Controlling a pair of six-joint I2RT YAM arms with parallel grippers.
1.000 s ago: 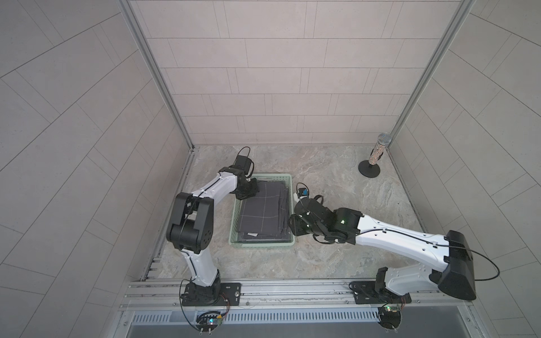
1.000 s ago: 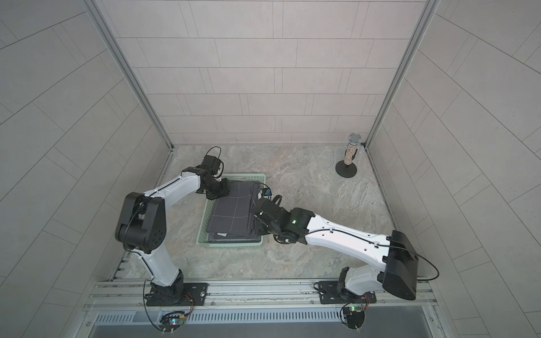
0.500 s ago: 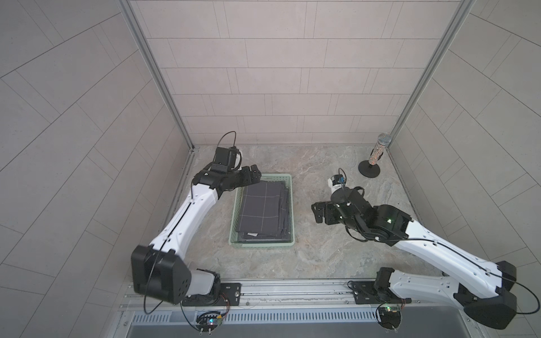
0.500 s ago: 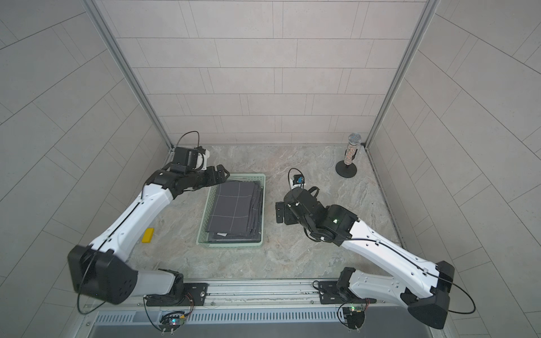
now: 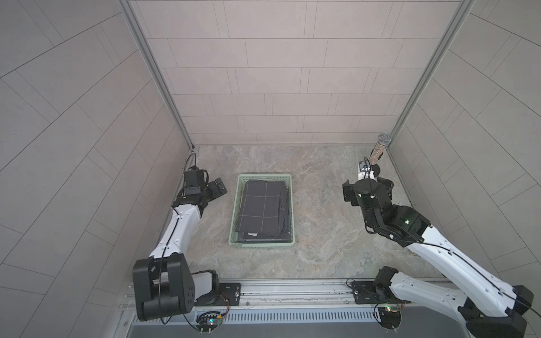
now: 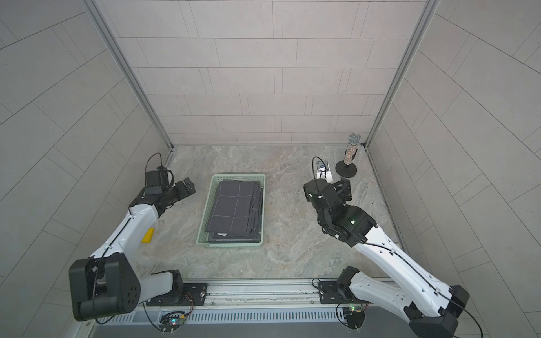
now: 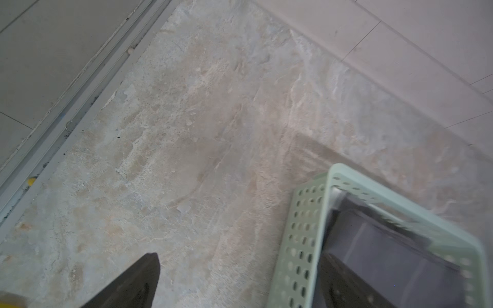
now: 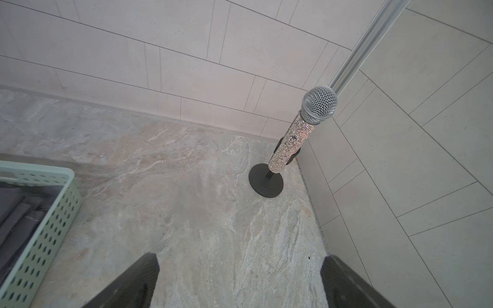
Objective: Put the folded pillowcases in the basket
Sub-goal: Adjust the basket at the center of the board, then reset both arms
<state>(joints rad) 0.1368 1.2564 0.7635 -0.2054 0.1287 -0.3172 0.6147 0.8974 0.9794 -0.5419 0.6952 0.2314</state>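
Both the left claw [image 5: 218,189] and the right claw [image 5: 367,188] are seen spread wide and empty. The folded pillowcase [image 5: 263,206] is laid flat inside the basket [image 5: 265,176], its long axis matched to the basket's. The left claw is held near the basket's far left corner. The right claw is held well apart on the basket's right. Placement is judged done. For any tidying, the left claw is nearer.
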